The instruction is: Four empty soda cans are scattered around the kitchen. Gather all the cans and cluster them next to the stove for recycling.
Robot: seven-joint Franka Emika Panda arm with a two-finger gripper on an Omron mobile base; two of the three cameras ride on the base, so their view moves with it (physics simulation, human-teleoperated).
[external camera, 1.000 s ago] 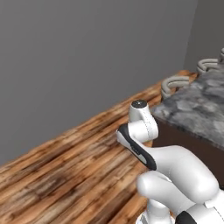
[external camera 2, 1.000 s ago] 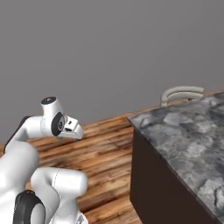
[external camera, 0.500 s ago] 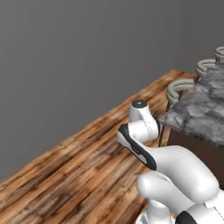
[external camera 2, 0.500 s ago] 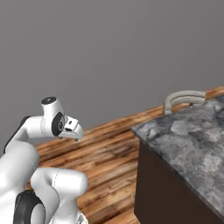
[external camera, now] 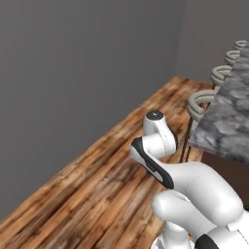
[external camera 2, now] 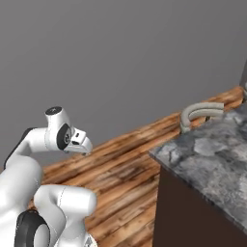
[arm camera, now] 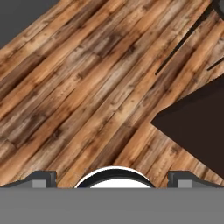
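The gripper (arm camera: 112,181) hangs spread and empty over the wood floor (arm camera: 78,87). A dark cabinet corner (arm camera: 197,127) sits at three o'clock; which way any can lies from the hand cannot be told.

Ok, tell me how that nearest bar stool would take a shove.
The bar stool probably tips easily: tall on thin legs. It likely slides on the smooth wooden floor. Tucked by the counter, it may jam against it.

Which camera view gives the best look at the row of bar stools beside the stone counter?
The left base view: four bar stools line up along the counter edge, curved backrests receding toward the far wall. The right base view shows one backrest at the counter's far corner. The hand view shows thin dark legs over the wooden floor, probably a stool's.
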